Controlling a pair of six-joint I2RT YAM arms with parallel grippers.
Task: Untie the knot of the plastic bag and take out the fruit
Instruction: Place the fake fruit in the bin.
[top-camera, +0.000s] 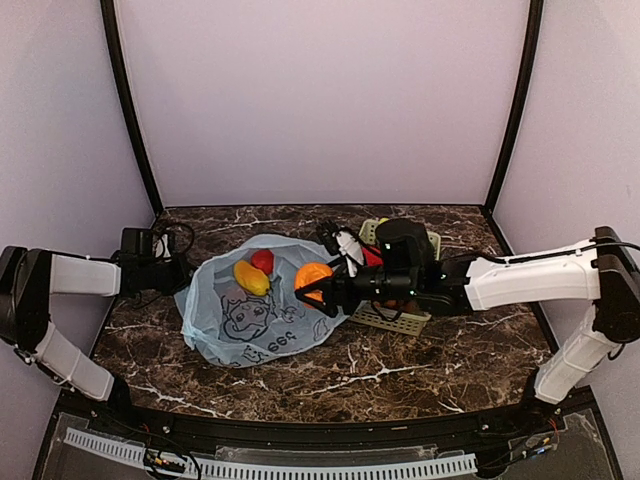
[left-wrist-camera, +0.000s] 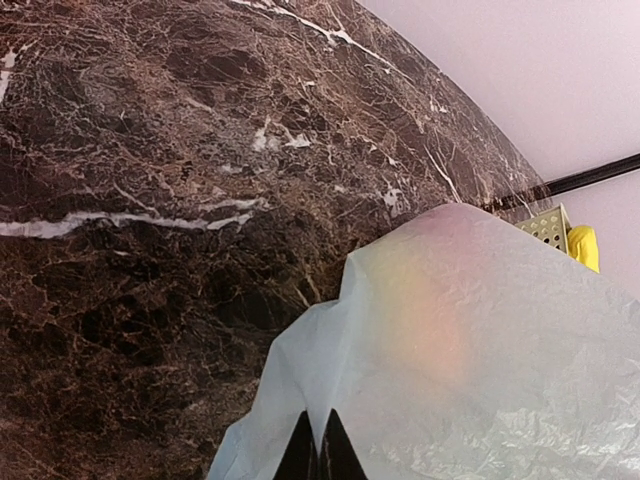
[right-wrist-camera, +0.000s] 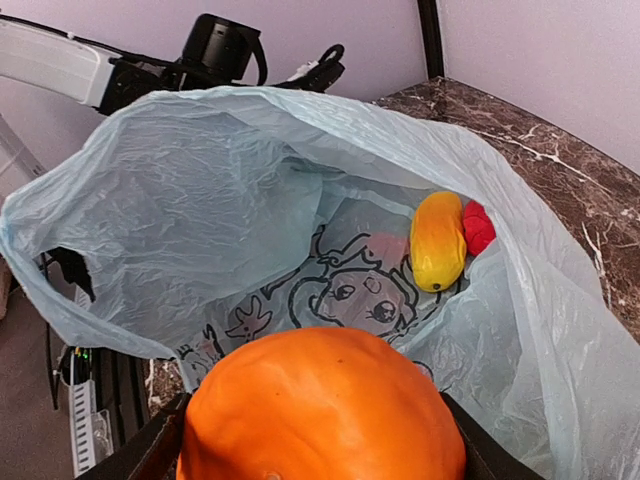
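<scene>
Orange (right-wrist-camera: 320, 410) between right fingers (right-wrist-camera: 140, 462), at bag (right-wrist-camera: 180, 200) mouth

Pale blue plastic bag (right-wrist-camera: 200, 200); orange fruit (right-wrist-camera: 320, 410).

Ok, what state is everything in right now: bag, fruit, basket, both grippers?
plastic bag: untied, mouth wide open.
orange: held in the right gripper at the bag's mouth.
mango: lying inside the bag.
red fruit: inside the bag, touching the mango.
basket: on the table beside the bag, partly hidden by the right arm.
left gripper: shut on the bag's edge.
right gripper: shut on the orange.
</scene>
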